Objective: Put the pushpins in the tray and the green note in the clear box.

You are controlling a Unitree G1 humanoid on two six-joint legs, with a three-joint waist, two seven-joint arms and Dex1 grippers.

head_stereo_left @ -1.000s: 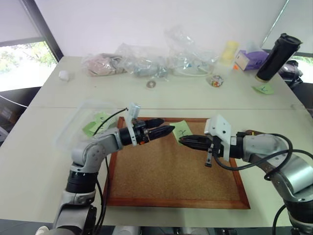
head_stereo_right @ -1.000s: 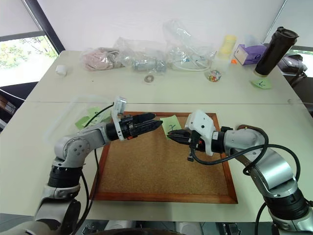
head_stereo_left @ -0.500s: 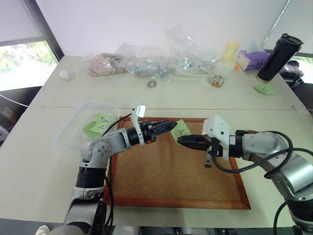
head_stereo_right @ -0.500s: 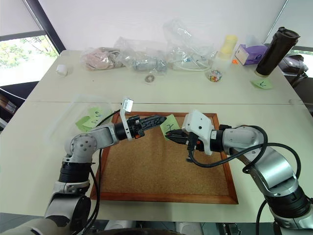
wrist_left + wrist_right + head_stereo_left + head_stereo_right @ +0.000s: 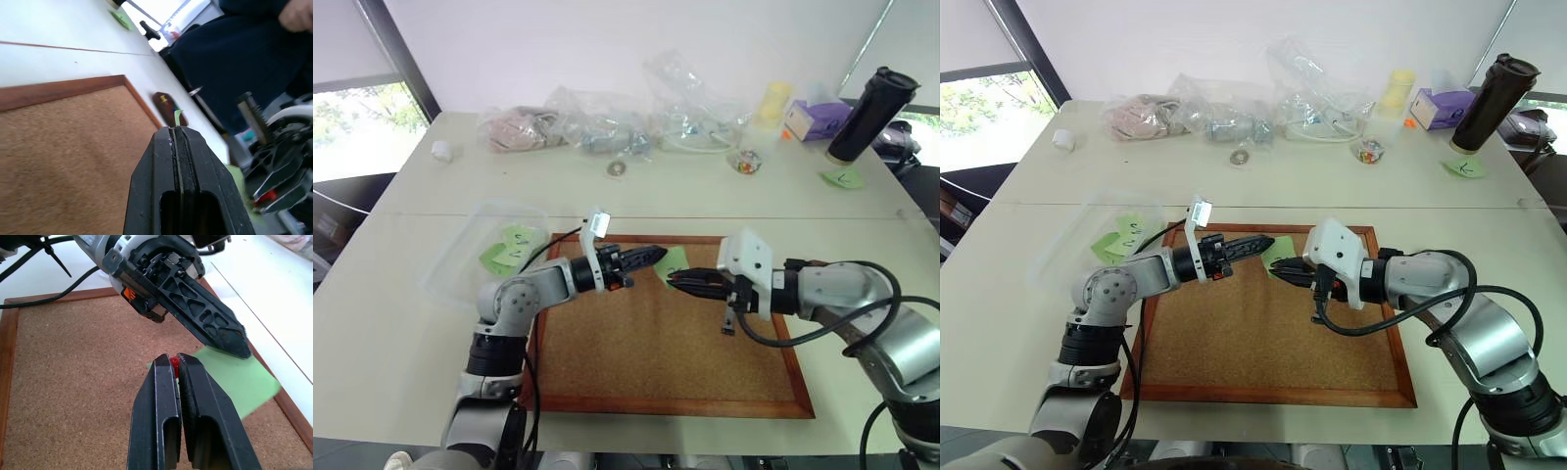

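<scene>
The green note (image 5: 674,259) is held in the air above the far part of the cork board (image 5: 666,338). My left gripper (image 5: 660,256) points across the board and is shut on the note's edge; a green sliver (image 5: 177,115) sticks out between its fingers. My right gripper (image 5: 174,363) faces it from the other side and is shut on a red pushpin (image 5: 173,364) right at the note's corner. The dark-brown tray (image 5: 166,104) sits beyond the board's corner with a small pin in it. The clear box (image 5: 460,257) stands left of the board and holds green notes.
Plastic bags (image 5: 597,122), a yellow cup (image 5: 773,98), a purple box (image 5: 815,117) and a black tumbler (image 5: 873,110) line the far side of the table. Another green note (image 5: 842,178) lies at the far right. A person in dark clothes (image 5: 234,54) is beyond the table.
My left gripper reached the note and went from open to shut on its edge. The note now is flatter. The right gripper stayed shut and did not move.
</scene>
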